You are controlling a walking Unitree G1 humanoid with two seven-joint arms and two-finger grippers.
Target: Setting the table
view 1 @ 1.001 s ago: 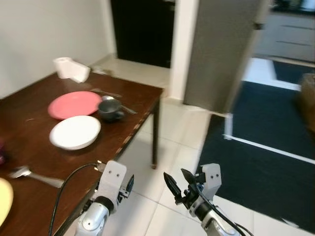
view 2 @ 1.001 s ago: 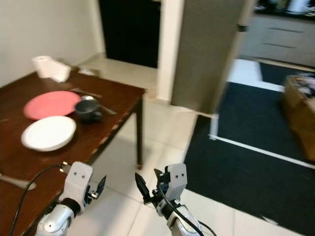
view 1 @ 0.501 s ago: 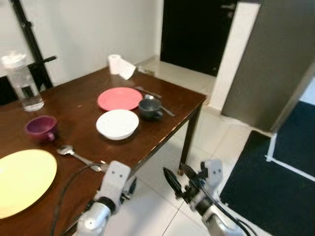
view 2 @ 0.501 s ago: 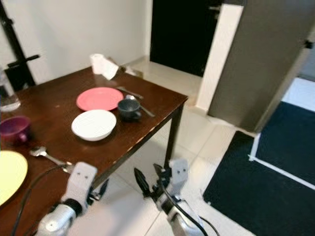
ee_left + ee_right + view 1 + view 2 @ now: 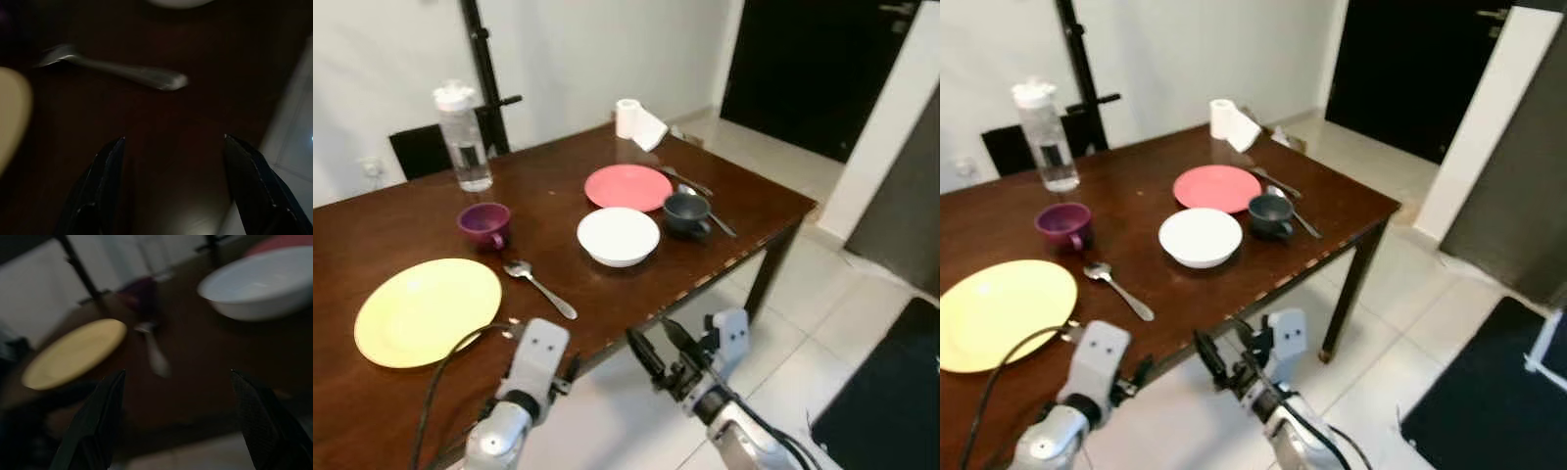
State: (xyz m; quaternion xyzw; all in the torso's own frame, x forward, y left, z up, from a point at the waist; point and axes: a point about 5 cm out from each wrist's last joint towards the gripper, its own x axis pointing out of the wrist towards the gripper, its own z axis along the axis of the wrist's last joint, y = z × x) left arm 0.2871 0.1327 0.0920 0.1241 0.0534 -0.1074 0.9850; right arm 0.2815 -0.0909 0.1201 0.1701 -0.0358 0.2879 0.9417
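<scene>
A dark wooden table (image 5: 391, 225) carries a yellow plate (image 5: 428, 311), a spoon (image 5: 540, 288), a purple cup (image 5: 485, 223), a white bowl (image 5: 619, 235), a pink plate (image 5: 628, 187) and a dark grey cup (image 5: 686, 211). More cutlery (image 5: 707, 202) lies beside the grey cup. My left gripper (image 5: 171, 186) hovers open over the table's near edge, just short of the spoon (image 5: 112, 71). My right gripper (image 5: 658, 351) is open and held low off the near edge, facing the white bowl (image 5: 259, 284) and yellow plate (image 5: 73, 355). Both hold nothing.
A water bottle (image 5: 463, 137) and a paper roll (image 5: 636, 121) stand along the table's far side. A black stand (image 5: 484, 69) rises behind it. Tiled floor (image 5: 842, 323), a dark doorway (image 5: 813, 69) and a dark rug (image 5: 901, 401) lie to the right.
The camera has swung left, so the table now takes up most of the view, with the bottle, purple cup and whole yellow plate showing. Both grippers stay open and low.
</scene>
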